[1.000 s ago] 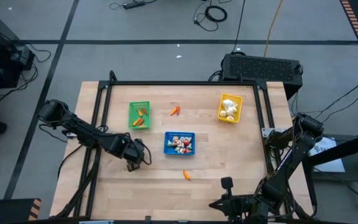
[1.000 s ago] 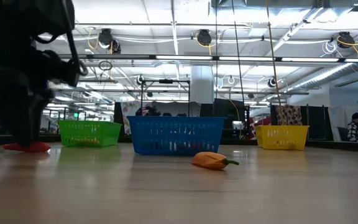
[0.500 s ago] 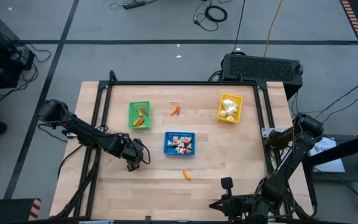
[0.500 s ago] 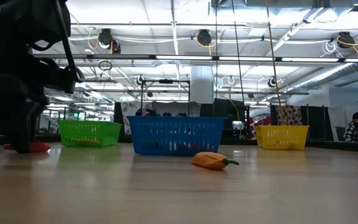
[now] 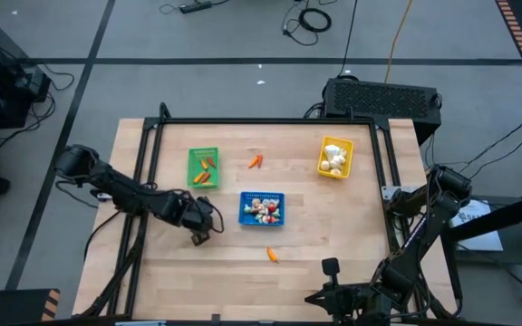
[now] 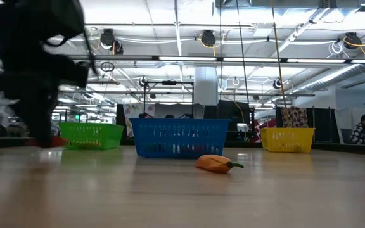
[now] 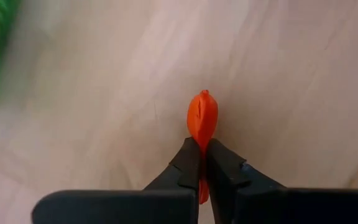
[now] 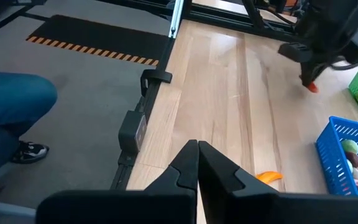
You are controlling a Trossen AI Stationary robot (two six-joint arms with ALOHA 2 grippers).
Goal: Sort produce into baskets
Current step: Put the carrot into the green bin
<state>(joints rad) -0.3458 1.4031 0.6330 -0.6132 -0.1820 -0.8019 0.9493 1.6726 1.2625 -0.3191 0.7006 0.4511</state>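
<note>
Left claw (image 7: 202,163) pinched tight on a little red-orange pepper (image 7: 202,118). Green basket (image 5: 203,167) just behind it, blue basket (image 5: 262,208) beside. Right claw (image 8: 196,163) shut, empty.

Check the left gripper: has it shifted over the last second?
Yes. The left gripper, shut on a red-orange piece, has edged toward the blue basket.
</note>
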